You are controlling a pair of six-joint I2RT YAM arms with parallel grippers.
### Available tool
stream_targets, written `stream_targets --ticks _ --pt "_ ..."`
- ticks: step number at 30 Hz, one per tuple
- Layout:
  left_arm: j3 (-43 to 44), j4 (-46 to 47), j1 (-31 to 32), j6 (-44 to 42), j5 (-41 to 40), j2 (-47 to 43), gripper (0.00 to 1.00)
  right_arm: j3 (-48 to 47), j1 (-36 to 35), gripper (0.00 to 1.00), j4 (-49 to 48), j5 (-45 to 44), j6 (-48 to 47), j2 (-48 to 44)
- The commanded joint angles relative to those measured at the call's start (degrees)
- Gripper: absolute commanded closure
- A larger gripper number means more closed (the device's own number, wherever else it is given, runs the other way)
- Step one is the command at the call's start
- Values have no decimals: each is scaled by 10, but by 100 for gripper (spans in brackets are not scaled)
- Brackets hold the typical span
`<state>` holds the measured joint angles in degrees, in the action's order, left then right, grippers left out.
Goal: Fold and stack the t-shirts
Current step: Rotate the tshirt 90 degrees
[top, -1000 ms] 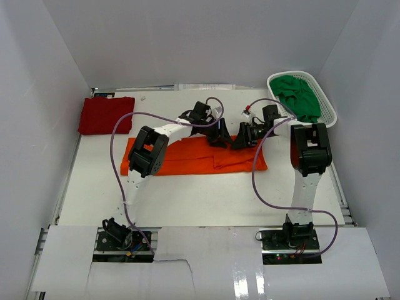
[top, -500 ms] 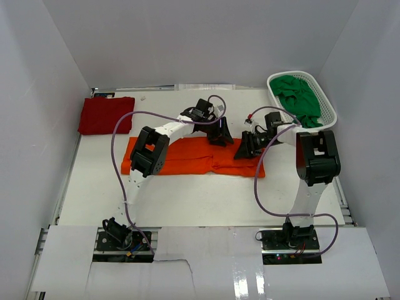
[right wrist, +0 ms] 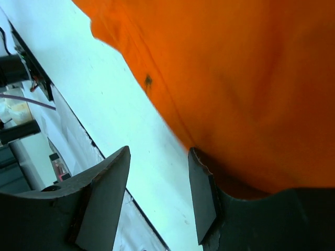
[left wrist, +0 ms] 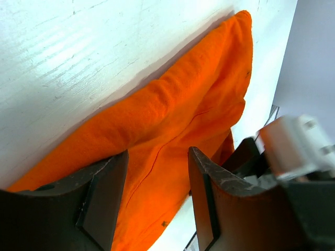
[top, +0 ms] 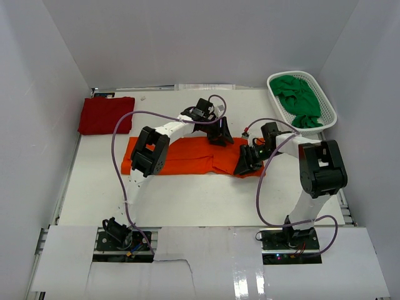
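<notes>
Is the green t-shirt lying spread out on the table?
No, the green t-shirt sits bunched inside the white mesh basket at the far right.

Bright even light; wrist views seem soft (slight glare).

no text, label, brand, number or sign is readable on the orange t-shirt, the dark red t-shirt, the green t-shirt, the white mesh basket or the tabletop.

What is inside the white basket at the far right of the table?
A crumpled green shirt fills the basket. Its cloth covers the bottom, so anything lying under it cannot be seen.
</notes>
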<state>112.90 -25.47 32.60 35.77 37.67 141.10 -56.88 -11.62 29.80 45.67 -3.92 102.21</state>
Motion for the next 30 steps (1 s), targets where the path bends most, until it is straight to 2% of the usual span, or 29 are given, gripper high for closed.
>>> stream_targets --ticks 1,4,8,13,18,23,26,28,30 --pt "4 -31 -3 -29 -56 21 39 33 -23 45 18 -39 30 -31" --pt "7 -34 -3 -29 -60 21 39 68 -37 46 8 -71 58 -63" --pt "21 -35 -3 -23 -50 23 39 106 -47 46 -22 -105 124 -153" --pt "44 -33 -2 8 26 -9 37 101 -48 46 -41 -143 162 -242" --pt "15 2 0 60 100 -124 29 76 -47 44 -57 -224 184 -305" --pt "-49 37 -21 86 143 -243 27 71 -48 41 -79 -288 204 -288" --pt "-134 14 -67 43 131 -289 28 58 -48 41 -81 -316 207 -251" --pt "-194 -18 -123 3 109 -316 28 56 -52 44 -101 -322 211 -237" --pt "-215 -105 -154 -91 -16 -340 28 50 -61 50 -120 -330 215 -234"
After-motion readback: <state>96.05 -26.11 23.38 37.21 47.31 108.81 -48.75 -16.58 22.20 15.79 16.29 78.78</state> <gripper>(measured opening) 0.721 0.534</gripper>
